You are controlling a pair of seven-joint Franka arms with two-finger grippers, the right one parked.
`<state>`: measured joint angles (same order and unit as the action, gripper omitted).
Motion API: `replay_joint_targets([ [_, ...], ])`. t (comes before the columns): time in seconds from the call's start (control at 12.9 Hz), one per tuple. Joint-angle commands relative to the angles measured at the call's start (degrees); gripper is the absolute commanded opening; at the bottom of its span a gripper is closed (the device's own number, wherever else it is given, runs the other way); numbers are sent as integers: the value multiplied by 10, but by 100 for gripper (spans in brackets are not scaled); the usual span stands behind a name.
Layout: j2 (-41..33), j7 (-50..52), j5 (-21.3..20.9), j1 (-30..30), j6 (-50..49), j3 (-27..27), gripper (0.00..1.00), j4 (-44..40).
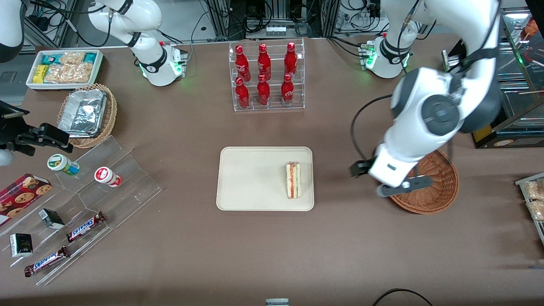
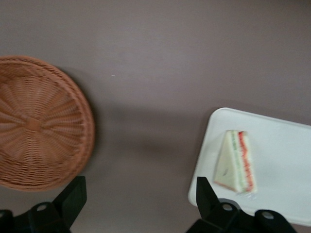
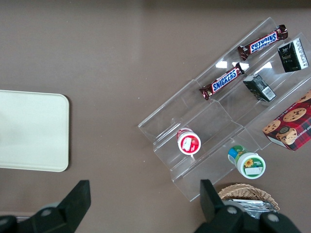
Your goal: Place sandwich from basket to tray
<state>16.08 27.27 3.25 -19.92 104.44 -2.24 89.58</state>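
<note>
Fingers (image 2: 210, 191) of the working arm's gripper (image 2: 141, 194) stand spread wide apart with nothing between them; bare brown counter (image 2: 160, 73) shows in the gap. In the front view the gripper (image 1: 384, 180) hangs above the counter between the tray and the basket, just at the basket's rim, and touches neither.

Sandwich (image 1: 293, 179): lying on the tray (image 1: 250, 178), close to the tray edge nearest the working arm, its red and green filling layers visible along one side. In the wrist view the sandwich (image 2: 235, 162) rests flat as a triangular wedge on the tray (image 2: 282, 155), apart from the fingers.

Basket (image 1: 437, 187): reddish-brown wicker, on the counter toward the working arm's end, partly covered by the arm. The wrist view shows the basket (image 2: 39, 121) holding nothing.

Farther from the front camera than the tray, a clear rack of six red bottles (image 1: 265, 76) stands upright. Toward the parked arm's end lie a clear stepped display stand (image 1: 97, 187) carrying chocolate bars (image 1: 85, 226) and small cups, a tan wicker basket with a foil container (image 1: 85, 112), and a white bin of snack packets (image 1: 66, 68).
</note>
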Motion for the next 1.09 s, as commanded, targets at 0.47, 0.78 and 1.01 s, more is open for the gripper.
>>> replay_joint_targets([
  [0.47, -118, -94, -39, 109, -102, 6, 100, 29],
  [0.78, -162, -129, -40, 140, -153, 7, 100, 24],
  [1.01, -168, -183, -40, 158, -206, 12, 100, -7],
])
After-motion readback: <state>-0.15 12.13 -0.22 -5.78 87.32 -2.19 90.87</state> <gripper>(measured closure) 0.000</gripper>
